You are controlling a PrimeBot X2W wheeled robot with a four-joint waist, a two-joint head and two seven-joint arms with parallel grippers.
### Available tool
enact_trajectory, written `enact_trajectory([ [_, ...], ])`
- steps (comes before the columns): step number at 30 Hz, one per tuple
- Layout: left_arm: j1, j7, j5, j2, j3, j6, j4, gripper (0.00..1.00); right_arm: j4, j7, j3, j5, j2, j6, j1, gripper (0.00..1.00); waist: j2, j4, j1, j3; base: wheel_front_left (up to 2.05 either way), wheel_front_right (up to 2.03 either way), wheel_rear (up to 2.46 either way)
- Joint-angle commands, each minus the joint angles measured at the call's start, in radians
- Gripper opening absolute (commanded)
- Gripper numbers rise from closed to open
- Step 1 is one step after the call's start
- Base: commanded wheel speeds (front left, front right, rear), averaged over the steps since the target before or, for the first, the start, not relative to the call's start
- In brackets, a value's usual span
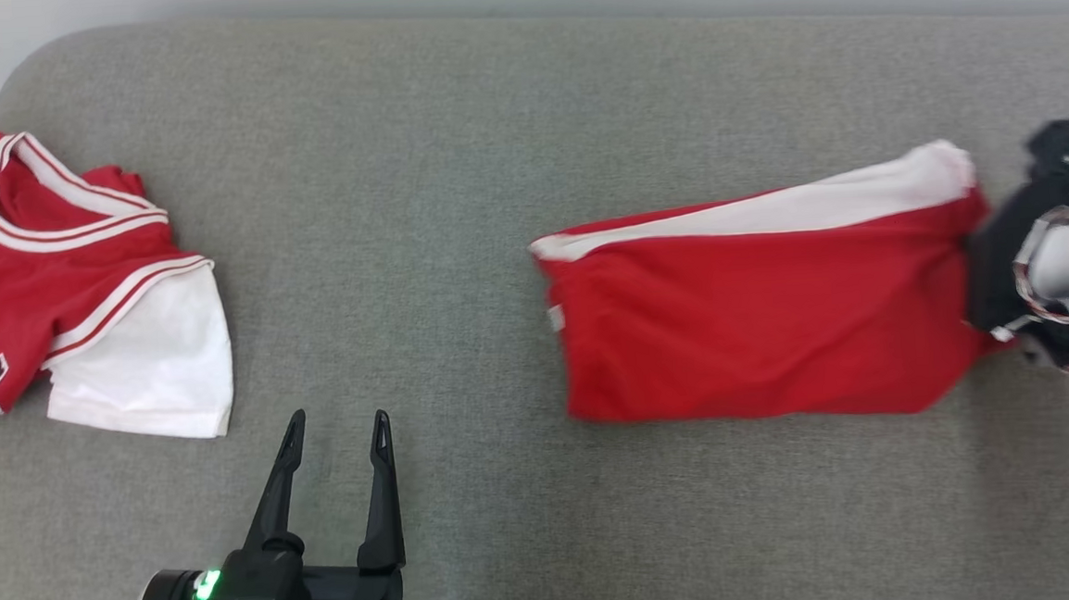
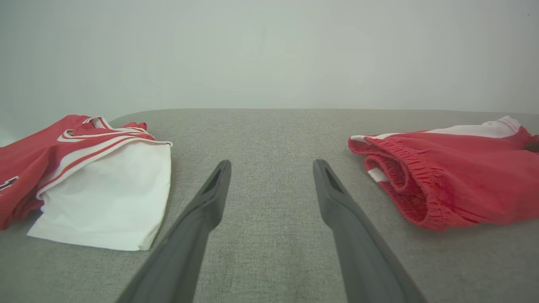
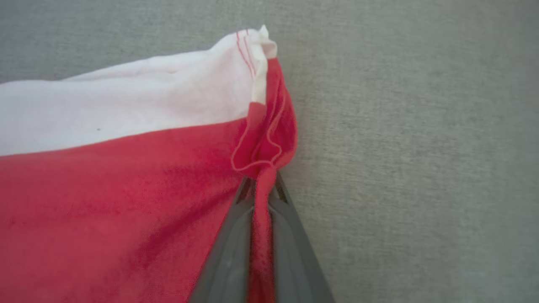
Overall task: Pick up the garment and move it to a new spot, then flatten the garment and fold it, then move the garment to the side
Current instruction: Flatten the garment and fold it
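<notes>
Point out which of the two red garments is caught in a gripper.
The red shorts with the white side stripe: the right gripper is shut on their edge. The red jersey lies free, apart from the open left gripper.

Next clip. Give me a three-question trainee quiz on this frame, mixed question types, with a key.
1. True or false: the left hand is shut on cloth.
2. The right hand pinches the red shorts at: A the elastic waistband, B the hem end, C the middle.
3. Fill in: the jersey lies to the robot's ___ on the grey cushion.
Key: 1 false, it is open and empty; 2 B; 3 left.
</notes>
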Motion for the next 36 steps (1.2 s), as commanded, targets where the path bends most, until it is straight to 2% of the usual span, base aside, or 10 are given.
enact_trajectory([
  [1,0.009,-0.003,0.007,-0.005,0.005,-0.006,0.003,1.0,0.022,-0.014,-0.022,-0.034,-0.03,-0.005,0.035,0.0,0.0001,-0.027,-0.0001,-0.026,0.0,0.0,0.0],
  [7,0.018,-0.003,0.017,-0.019,0.018,-0.022,0.017,1.0,0.013,-0.1,-0.125,-0.17,-0.053,-0.004,0.043,0.0,0.0001,-0.05,-0.0001,-0.067,0.0,0.0,0.0],
  [12,0.032,-0.003,0.024,-0.027,0.027,-0.03,0.029,1.0,-0.05,-0.107,-0.164,-0.231,0.022,-0.004,0.061,0.0,0.0001,-0.063,-0.0001,-0.095,0.0,0.0,0.0],
  [23,0.046,-0.003,0.026,-0.037,0.047,-0.048,0.045,1.0,-0.27,-0.006,-0.008,-0.224,0.24,-0.004,0.102,0.0,0.0001,-0.064,-0.0001,-0.128,0.0,0.0,0.0],
  [28,0.038,-0.003,0.02,-0.042,0.042,-0.054,0.049,1.0,-0.295,-0.011,0.021,-0.222,0.316,-0.004,0.11,0.0,0.0001,-0.038,-0.0001,-0.117,0.0,0.0,0.0],
  [34,0.034,-0.003,0.009,-0.046,0.043,-0.058,0.06,1.0,-0.254,-0.016,0.07,-0.239,0.363,-0.004,0.111,0.01,0.0001,-0.016,-0.0001,-0.109,0.0,0.0,0.0],
  [35,0.034,-0.003,0.009,-0.046,0.042,-0.059,0.061,1.0,-0.247,-0.025,0.068,-0.228,0.37,-0.004,0.111,1.0,0.0001,-0.014,-0.0001,-0.108,0.0,0.0,0.0],
  [36,0.033,-0.003,0.009,-0.047,0.04,-0.058,0.063,1.0,-0.243,-0.034,0.063,-0.216,0.376,-0.004,0.111,1.0,0.0001,-0.012,-0.0001,-0.109,0.0,0.0,0.0],
])
